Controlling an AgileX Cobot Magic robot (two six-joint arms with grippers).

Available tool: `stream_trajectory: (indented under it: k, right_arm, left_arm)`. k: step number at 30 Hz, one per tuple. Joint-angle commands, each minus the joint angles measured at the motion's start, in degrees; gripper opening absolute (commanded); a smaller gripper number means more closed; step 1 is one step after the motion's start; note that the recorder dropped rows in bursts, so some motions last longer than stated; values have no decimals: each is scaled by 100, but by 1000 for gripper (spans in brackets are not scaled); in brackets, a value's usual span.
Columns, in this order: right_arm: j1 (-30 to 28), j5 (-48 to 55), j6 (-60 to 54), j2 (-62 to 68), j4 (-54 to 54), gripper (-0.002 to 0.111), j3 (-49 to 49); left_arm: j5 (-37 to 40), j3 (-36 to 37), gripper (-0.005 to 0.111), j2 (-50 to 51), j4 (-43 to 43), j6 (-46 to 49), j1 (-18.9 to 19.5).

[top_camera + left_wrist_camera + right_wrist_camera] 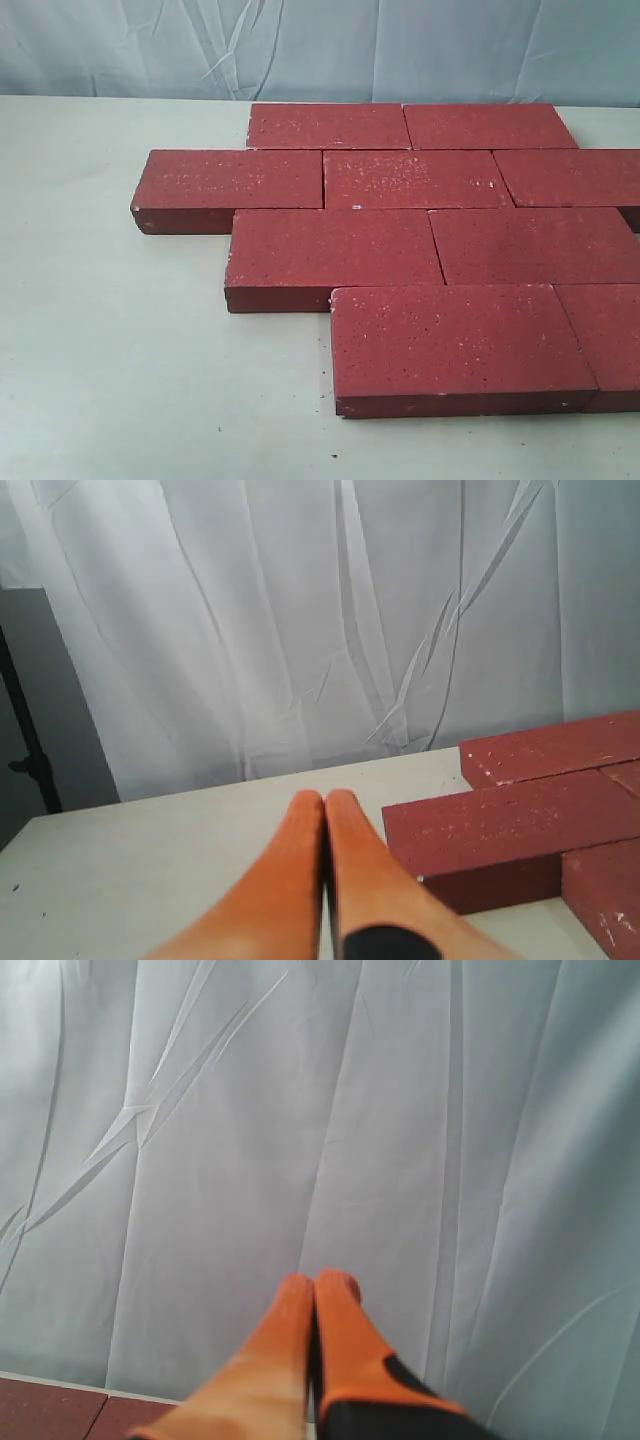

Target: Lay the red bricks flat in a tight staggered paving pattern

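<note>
Rightmost red bricks partly off-frame

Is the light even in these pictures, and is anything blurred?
Exterior view: soft even light, faint shadows beside the red bricks, no glare. Left wrist view: the left gripper is blurred. Right wrist view: the right gripper is blurred too.

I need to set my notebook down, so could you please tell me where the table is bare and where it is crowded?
Bare: the wide stretch of table left of the red bricks, from the curtain forward, and a narrow strip in front of the nearest brick. Crowded: middle and right, where bricks lie edge to edge.
</note>
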Motion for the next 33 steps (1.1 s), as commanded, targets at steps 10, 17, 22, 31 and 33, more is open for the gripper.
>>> stream_trajectory:
  k: [10, 17, 22, 31, 33]
  right_arm:
    - [-26, -27, 5, -24, -1, -1, 38]
    - [-26, -45, 5, -24, -1, -1, 38]
    - [-26, -34, 5, -24, -1, -1, 38]
    - [-26, -34, 5, -24, -1, -1, 38]
    - [-26, -34, 5, -24, -1, -1, 38]
  left_arm:
    - [-291, 750, 0, -36, -151, -168, 402]
    - [-291, 970, 0, -36, -268, -168, 401]
    - [7, 970, 0, -36, -363, -168, 401]
    - [6, 970, 0, -36, -363, -168, 401]
    - [6, 970, 0, -36, -363, -168, 401]
